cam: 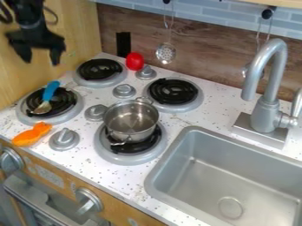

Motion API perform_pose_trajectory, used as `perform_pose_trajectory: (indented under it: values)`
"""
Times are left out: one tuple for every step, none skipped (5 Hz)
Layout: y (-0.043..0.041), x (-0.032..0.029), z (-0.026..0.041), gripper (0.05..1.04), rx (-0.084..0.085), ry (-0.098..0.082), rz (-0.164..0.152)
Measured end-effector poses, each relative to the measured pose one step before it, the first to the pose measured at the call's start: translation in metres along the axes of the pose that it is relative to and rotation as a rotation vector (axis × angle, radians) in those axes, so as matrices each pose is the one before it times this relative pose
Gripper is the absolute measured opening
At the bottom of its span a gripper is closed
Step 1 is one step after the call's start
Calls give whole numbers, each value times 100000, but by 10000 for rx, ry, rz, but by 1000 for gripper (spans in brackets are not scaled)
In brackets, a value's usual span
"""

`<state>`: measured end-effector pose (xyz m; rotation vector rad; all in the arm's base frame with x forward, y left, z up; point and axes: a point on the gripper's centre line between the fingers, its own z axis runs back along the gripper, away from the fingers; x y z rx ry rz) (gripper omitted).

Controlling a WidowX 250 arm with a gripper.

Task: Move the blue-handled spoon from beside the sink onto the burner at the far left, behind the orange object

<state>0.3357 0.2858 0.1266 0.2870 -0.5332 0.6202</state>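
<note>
My black gripper (42,55) hangs at the upper left, in front of the wooden side panel, with its two fingers spread apart and nothing between them. Below it, a spoon with a blue handle (50,90) lies on the left burner (69,107). A silver pot (131,124) stands on the front burner, its inside bare. At the counter's left front edge lies an orange toy (32,134). Against the back, a red rounded object (134,61) sits beside the rear left burner (100,70).
A grey sink (230,176) with a tall faucet (268,88) takes up the right side. Several grey knobs (64,139) stand up between the burners. A slotted ladle (166,53) hangs at the back wall, near a black burner (172,91).
</note>
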Motion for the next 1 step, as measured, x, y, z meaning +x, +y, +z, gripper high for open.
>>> perform_pose_trajectory:
  values:
    - [-10,421,707,999,-9,-215,12]
